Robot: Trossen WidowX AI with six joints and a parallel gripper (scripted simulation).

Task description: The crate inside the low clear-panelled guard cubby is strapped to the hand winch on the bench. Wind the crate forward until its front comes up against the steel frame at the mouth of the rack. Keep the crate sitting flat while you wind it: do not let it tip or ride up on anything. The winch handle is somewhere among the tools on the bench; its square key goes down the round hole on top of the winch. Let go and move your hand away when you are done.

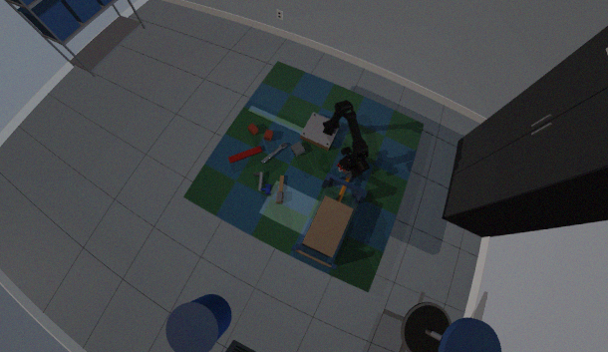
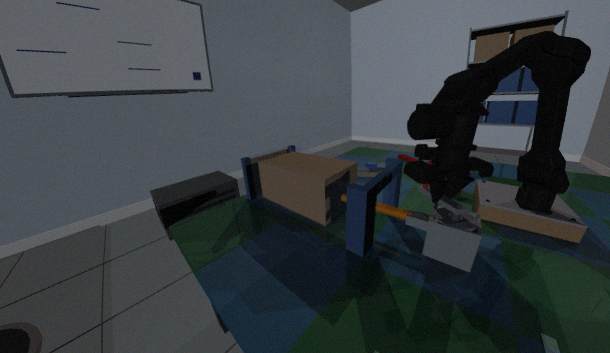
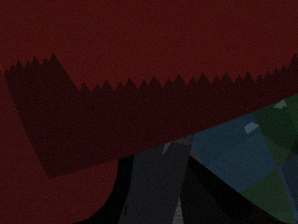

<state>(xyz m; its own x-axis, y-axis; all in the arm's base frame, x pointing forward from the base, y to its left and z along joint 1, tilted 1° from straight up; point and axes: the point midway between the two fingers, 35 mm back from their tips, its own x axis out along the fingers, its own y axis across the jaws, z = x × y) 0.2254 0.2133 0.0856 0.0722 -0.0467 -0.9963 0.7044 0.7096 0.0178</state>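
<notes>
The tan crate [image 1: 328, 226] [image 2: 295, 186] sits flat, with a gap between its front and the blue frame [image 2: 361, 221]. An orange strap [image 1: 343, 189] [image 2: 390, 212] runs from it through the frame to the grey winch [image 2: 451, 246]. My gripper [image 2: 436, 200] is low over the winch top, shut on the winch handle. Red of the handle shows at the fingers and fills much of the wrist view [image 3: 150, 40]. Whether its key is down the hole is hidden by the fingers. The guard's clear panels are hard to make out.
A hammer [image 1: 280, 190], a wrench [image 1: 275, 153], a red bar [image 1: 245, 155], red blocks [image 1: 268, 135] and a grey block [image 1: 298, 149] lie on the far side of the winch. My arm's base board [image 1: 315, 130] [image 2: 530, 221] is beside it. The blue frame stands close to the gripper.
</notes>
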